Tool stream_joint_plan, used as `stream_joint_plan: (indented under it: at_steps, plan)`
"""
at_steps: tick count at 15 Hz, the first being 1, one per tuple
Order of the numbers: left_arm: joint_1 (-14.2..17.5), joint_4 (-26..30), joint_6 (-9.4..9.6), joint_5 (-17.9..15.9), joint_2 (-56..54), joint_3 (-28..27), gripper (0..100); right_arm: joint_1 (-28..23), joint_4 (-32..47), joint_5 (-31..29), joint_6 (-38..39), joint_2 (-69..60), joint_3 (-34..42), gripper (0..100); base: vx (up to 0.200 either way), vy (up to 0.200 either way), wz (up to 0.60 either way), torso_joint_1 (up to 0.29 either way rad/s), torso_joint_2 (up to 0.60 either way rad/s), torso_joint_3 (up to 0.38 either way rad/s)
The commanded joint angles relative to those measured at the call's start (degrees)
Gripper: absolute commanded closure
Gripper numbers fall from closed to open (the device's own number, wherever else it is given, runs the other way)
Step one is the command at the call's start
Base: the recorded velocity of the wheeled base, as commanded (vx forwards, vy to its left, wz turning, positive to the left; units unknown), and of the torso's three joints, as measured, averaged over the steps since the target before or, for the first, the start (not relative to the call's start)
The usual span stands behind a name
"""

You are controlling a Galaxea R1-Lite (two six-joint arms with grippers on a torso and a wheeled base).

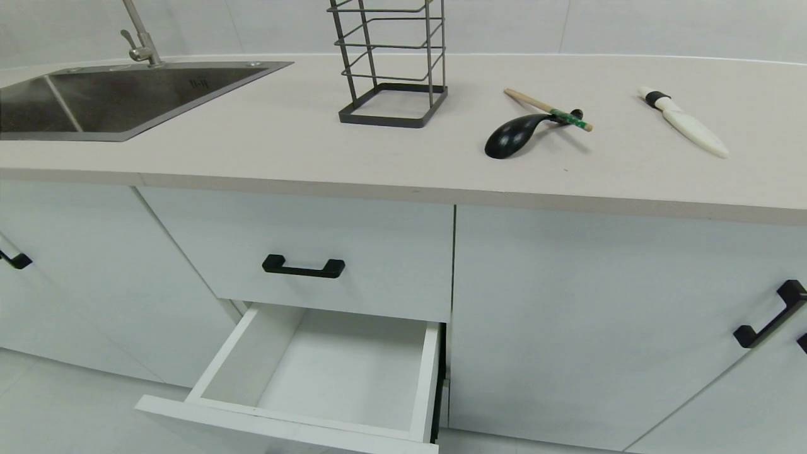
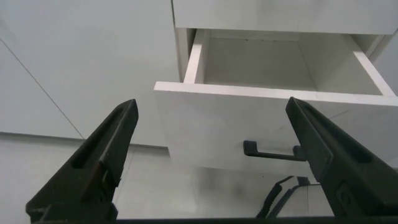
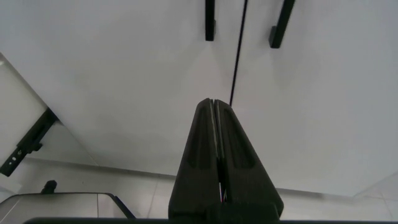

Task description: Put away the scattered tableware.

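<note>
On the right half of the pale counter (image 1: 252, 145) lies the scattered tableware: a glossy black spoon (image 1: 512, 137), with a pair of wooden chopsticks banded in green (image 1: 547, 108) resting across its handle, and, farther right and well apart, a white knife with a black collar (image 1: 684, 122). Toward the far middle stands a dark wire rack (image 1: 392, 60); a steel sink (image 1: 120, 94) sits at the far left. Below the counter, a white lower drawer (image 1: 430, 378) is pulled out. The left tool (image 2: 211, 102) hangs low before that drawer's front, released and carrying nothing. The right tool (image 3: 213, 102) is clenched on nothing, facing white cabinet doors. Storage looks ready and collection not yet begun. The next move probably calls for raising an arm to the counter, and the crossed spoon and chopsticks need separating carefully.
</note>
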Motion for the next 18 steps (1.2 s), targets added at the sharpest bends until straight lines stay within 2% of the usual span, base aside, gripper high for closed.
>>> stream_joint_plan:
  at_steps: [1, 3, 6, 9, 15, 18]
  plan:
    - [0.04, -0.02, -0.07, -0.04, 0.07, 0.01, 0, -0.06, -0.01, 0.0, 0.07, 0.0, 0.0, 100, 0.0, 0.0, 0.0, 0.0, 0.0, 0.0]
    - [0.04, -0.02, 0.01, -0.04, 0.07, 0.01, 0, -0.06, -0.01, 0.0, -0.02, 0.0, 0.0, 100, 0.0, 0.0, 0.0, 0.0, 0.0, 0.0]
    - [0.04, -0.11, 0.01, 0.05, 0.07, 0.01, 0, -0.06, -0.01, 0.0, -0.02, 0.0, 0.0, 100, 0.2, 0.0, 0.0, 0.002, 0.0, 0.005]
    - [0.04, -0.02, -1.39, 0.93, 0.07, 0.01, 0, 0.03, -0.01, 0.0, 0.07, 0.0, 0.0, 100, 0.2, 0.0, 0.0, 0.004, 0.0, 0.004]
    - [0.04, -0.11, -1.48, 1.19, 0.07, 0.01, 0, -0.06, -0.01, 0.0, -0.1, 0.09, 0.0, 100, 0.0, 0.0, 0.0, 0.0, 0.0, 0.0]
    - [0.04, -0.11, -1.48, 1.19, 0.07, 0.01, 0, 0.03, -0.01, 0.0, 0.07, 0.0, 0.0, 100, 0.0, 0.0, 0.6, 0.002, 0.0, 0.001]
